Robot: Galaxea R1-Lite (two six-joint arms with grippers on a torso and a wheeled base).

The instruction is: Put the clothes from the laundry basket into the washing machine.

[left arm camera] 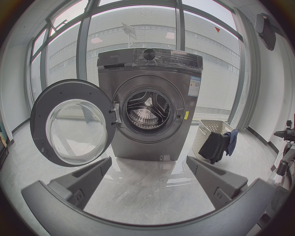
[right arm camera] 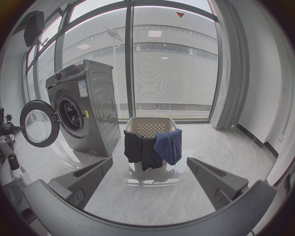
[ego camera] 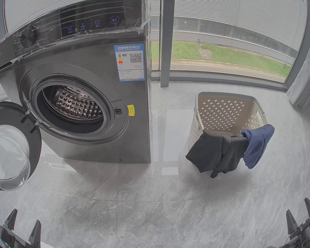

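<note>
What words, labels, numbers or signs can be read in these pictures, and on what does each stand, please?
Energy label, washing machine front: print too small to quote; QR code shows.
Yellow sticker, beside the drum opening: unreadable.
Control panel: lit icons, one a play/pause sign; no words legible.
Red triangle, on the window glass: no text.

Washing machine (ego camera: 139,129) in satin metal, laundry basket (ego camera: 222,111) in matt plastic, clothes (ego camera: 213,151) of soft cloth — floor (ego camera: 161,210) glossy.
</note>
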